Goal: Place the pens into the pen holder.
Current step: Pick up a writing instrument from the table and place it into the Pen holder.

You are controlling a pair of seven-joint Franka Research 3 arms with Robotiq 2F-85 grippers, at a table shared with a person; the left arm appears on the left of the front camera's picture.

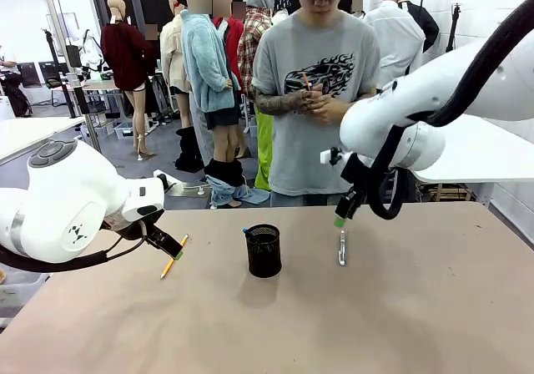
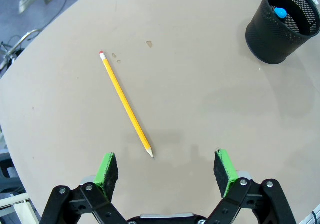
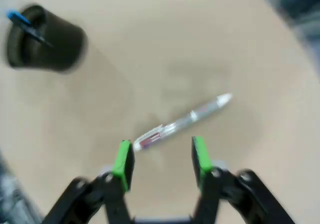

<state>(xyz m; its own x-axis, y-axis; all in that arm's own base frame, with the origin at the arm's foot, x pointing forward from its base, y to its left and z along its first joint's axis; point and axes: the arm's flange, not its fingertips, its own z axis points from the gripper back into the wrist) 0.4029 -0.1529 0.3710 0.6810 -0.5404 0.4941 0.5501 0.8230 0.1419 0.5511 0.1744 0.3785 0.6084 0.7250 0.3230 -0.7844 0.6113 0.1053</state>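
Front view: pen holder (image 1: 264, 250) centred on counter (image 1: 434, 307), blue pen (image 1: 248, 232) already inside. Yellow pencil (image 1: 173, 257) lies at its 9 o'clock, silver pen (image 1: 341, 247) at 3. Left jaws spread near pencil tip; right jaws spread above silver pen. Likely pick-up step; next, descend and pinch.

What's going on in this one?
Two robot arms are putting pens into the black mesh pen holder, which already holds a blue pen. The left arm has its jaws open near the yellow pencil; the right arm has its jaws open above the clear pen. Both lie on the table. A person stands opposite, hands together at the chest.
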